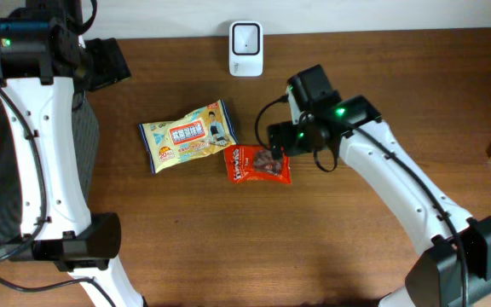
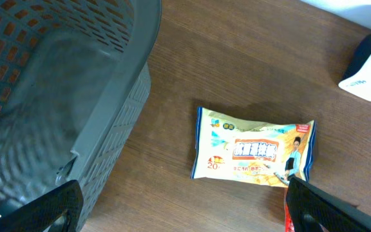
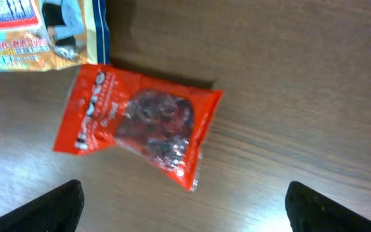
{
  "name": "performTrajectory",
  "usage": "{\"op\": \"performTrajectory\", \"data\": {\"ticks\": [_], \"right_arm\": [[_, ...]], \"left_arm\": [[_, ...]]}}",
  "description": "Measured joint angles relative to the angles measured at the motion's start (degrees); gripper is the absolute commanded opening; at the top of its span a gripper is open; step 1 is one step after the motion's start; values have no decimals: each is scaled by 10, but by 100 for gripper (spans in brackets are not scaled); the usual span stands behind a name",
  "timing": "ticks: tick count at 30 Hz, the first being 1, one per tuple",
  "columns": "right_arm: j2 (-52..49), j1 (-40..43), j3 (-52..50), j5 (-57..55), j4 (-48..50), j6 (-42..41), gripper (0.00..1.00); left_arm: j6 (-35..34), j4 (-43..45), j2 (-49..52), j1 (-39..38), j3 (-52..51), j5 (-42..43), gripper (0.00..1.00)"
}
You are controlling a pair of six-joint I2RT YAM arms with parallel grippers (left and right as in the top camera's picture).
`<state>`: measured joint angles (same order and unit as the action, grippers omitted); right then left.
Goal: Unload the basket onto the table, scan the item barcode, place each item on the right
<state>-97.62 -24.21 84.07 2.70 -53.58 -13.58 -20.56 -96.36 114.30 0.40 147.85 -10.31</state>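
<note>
Right gripper (image 3: pixel 184 209): my fingers are spread wide and hold nothing.
Red snack packet (image 3: pixel 137 129): lies flat on the table (image 1: pixel 186 239), directly under my right gripper, untouched.
Left gripper (image 2: pixel 185 212): spread wide and empty, beside the basket (image 2: pixel 57 96), left of the yellow packet (image 2: pixel 253 151).
Scanner (image 1: pixel 245 47): at the far table edge, well apart from the red snack packet.
Obscured: packet print is too blurred to read; from overhead my right gripper covers its upper edge.

My right gripper (image 1: pixel 277 145) hangs over the 3 o'clock end of the red snack packet (image 1: pixel 254 166), which lies flat on the table (image 1: pixel 228 247). The yellow packet (image 1: pixel 187 135) lies at its 10 o'clock, corners meeting. The white scanner (image 1: pixel 246 49) stands at its 12 o'clock, well apart.
</note>
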Motion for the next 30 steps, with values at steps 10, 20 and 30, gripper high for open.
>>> {"op": "performTrajectory", "data": {"ticks": [10, 20, 30], "right_arm": [[0, 247, -7, -9, 12, -76, 98], [0, 257, -7, -9, 12, -76, 98], [0, 257, -7, -9, 12, -76, 98]], "left_arm": [[0, -1, 0, 0, 0, 0, 99], [0, -2, 0, 0, 0, 0, 99], [104, -2, 0, -81, -8, 275, 99]]}}
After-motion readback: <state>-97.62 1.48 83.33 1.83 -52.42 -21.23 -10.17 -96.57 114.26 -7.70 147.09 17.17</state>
